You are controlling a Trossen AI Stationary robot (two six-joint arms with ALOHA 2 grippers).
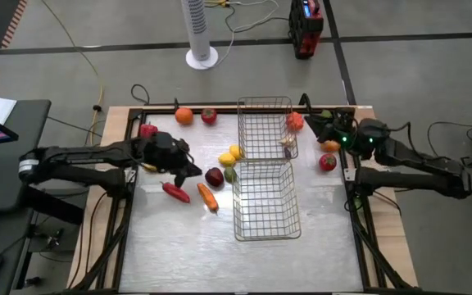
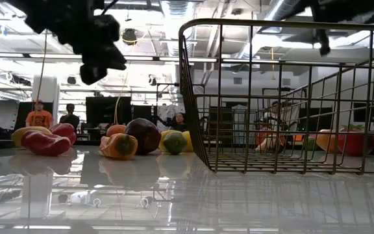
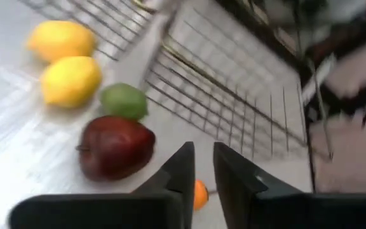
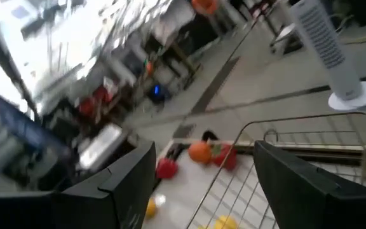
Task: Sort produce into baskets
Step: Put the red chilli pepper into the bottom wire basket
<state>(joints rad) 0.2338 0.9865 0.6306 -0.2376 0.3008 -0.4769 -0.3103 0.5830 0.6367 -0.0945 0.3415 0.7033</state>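
My left gripper (image 1: 192, 169) hovers above the table, left of the dark red apple (image 1: 214, 176) and above the carrot (image 1: 208, 197). Its fingers are almost shut, with a narrow gap, and hold nothing (image 3: 203, 166). The apple (image 3: 115, 146), a lime (image 3: 124, 100) and two lemons (image 3: 70, 80) lie on the table beside the baskets. My right gripper (image 1: 319, 124) is open and empty (image 4: 205, 178) at the far right, beside the far basket (image 1: 265, 127). The near basket (image 1: 265, 201) stands in front of the far one. Pale garlic (image 1: 288, 146) lies in the far basket.
An orange (image 1: 184, 115) and a tomato (image 1: 209, 115) lie at the far edge, and a red pepper (image 1: 175, 192) lies near the carrot. An orange (image 1: 330, 146) and a tomato (image 1: 327, 162) lie right of the baskets. Bare table lies at the near side.
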